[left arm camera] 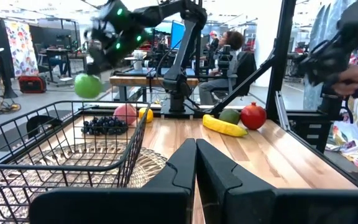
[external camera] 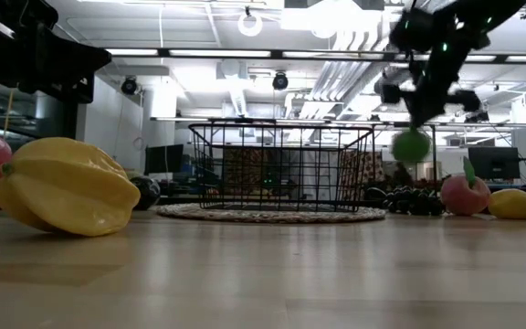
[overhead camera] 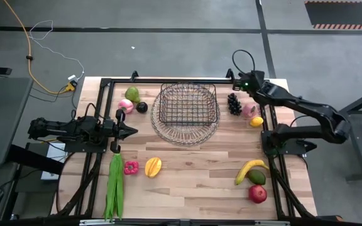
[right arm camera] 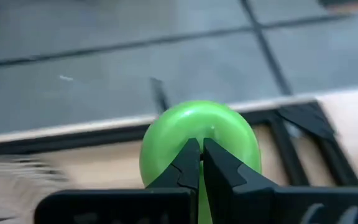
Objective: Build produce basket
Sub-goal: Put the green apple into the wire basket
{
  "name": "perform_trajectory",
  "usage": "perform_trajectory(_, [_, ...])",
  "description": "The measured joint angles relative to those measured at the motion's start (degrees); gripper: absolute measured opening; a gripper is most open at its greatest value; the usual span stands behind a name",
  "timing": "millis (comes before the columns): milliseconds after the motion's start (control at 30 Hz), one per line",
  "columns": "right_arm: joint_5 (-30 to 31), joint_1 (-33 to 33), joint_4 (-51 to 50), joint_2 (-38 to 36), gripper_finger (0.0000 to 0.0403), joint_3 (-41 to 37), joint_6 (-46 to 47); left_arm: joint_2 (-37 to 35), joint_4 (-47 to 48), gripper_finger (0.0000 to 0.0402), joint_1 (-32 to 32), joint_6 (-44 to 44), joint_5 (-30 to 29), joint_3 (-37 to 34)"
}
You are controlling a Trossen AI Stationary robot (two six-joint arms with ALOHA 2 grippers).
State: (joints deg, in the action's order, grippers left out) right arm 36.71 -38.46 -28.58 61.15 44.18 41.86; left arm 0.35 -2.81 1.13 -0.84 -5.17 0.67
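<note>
Green apple (right arm camera: 197, 146), lifted beside basket (overhead camera: 187, 113).
Right gripper (right arm camera: 201, 163) pinched tight on it, apple's lower half hidden; left gripper (left arm camera: 196, 163) closed, empty.

A yellow starfruit (external camera: 62, 185) lies at nine o'clock, the wire basket (external camera: 281, 169) sits at centre, and at two o'clock the right gripper (external camera: 413, 117) holds a green apple (external camera: 411, 145) aloft.
</note>
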Motion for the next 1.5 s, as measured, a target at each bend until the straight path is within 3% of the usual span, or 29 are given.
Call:
perform_trajectory(167, [-5.1, 6.9, 9.4, -1.7, 0.0, 2.0, -7.6, 0.0, 0.0, 0.0001, 0.0, 0.0, 0.0, 0.0])
perform_trajectory(400, [-13.6, 16.1, 21.6, 1.7, 0.0, 3.6, -15.4, 0.0, 0.0, 0.0001, 0.0, 0.0, 0.0, 0.0])
perform_trajectory(700, [-20.9, 19.6, 21.1, 13.8, 0.0, 7.5, -19.6, 0.0, 0.0, 0.0001, 0.0, -1.0, -0.1, 0.0])
perform_trajectory(833, [-24.0, 18.6, 15.9, 19.9, 0.0, 12.6, -22.6, 0.0, 0.0, 0.0001, 0.0, -1.0, -0.2, 0.0])
perform_trajectory(1167, [-26.4, 18.2, -15.2, 35.2, 0.0, 35.9, -43.3, 0.0, 0.0, 0.0001, 0.0, -0.5, -1.7, 0.0])
perform_trajectory(1500, [-26.5, 17.1, -17.3, 46.1, 0.0, 41.6, -54.4, 0.0, 0.0, 0.0001, 0.0, -0.5, -1.7, 0.0])
